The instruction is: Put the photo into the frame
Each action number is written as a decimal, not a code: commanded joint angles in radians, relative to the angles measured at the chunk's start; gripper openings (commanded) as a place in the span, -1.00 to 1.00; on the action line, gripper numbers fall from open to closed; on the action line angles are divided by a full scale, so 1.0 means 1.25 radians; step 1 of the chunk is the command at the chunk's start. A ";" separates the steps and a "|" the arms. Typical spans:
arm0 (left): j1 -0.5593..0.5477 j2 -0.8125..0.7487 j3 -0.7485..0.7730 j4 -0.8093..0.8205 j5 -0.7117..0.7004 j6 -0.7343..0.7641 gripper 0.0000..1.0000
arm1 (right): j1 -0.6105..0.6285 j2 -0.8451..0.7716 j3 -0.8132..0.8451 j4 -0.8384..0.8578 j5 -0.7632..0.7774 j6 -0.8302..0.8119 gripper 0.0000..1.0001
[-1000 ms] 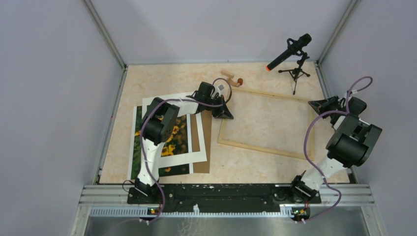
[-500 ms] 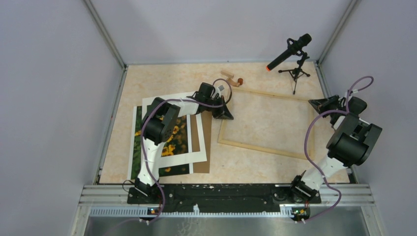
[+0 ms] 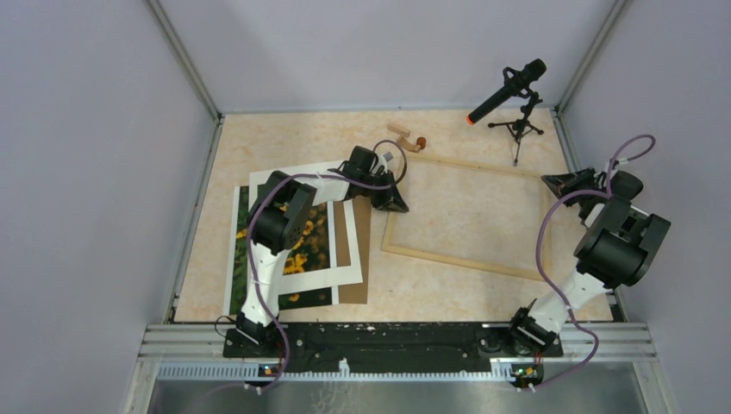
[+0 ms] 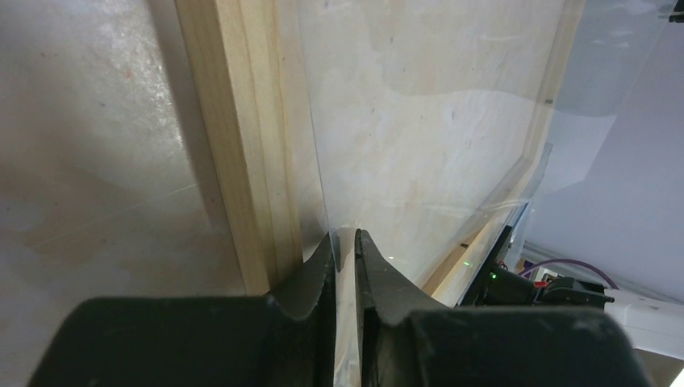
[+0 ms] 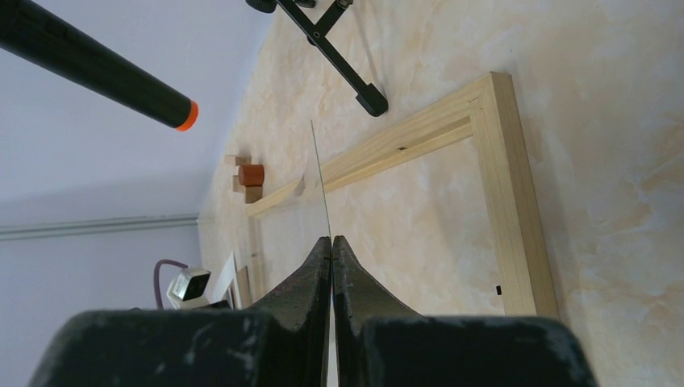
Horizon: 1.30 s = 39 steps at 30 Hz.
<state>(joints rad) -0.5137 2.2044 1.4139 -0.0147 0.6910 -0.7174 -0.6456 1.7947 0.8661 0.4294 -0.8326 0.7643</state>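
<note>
Photo (image 3: 315, 241) lies near-left on the tabletop (image 3: 284, 138) under the white mat (image 3: 345, 272), beside the frame (image 3: 452, 260), not yet in it; frame lies flat mid-tabletop; step in hand looks like seating the clear pane (image 4: 435, 121) in the frame; left fingers (image 4: 314, 274) parted a crack at the pane's edge, grip looks loose; right fingers (image 5: 310, 278) pinched closed on the opposite edge; next probably: release pane, then slide photo free of the mat.
</note>
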 commanded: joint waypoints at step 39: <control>0.000 0.032 0.078 -0.079 -0.021 0.047 -0.49 | -0.025 0.021 0.015 0.069 0.006 -0.007 -1.00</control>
<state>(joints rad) -0.5163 2.2322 1.4853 -0.1062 0.6880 -0.6853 -0.6598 1.8114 0.8661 0.4503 -0.8337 0.7704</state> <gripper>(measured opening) 0.250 0.004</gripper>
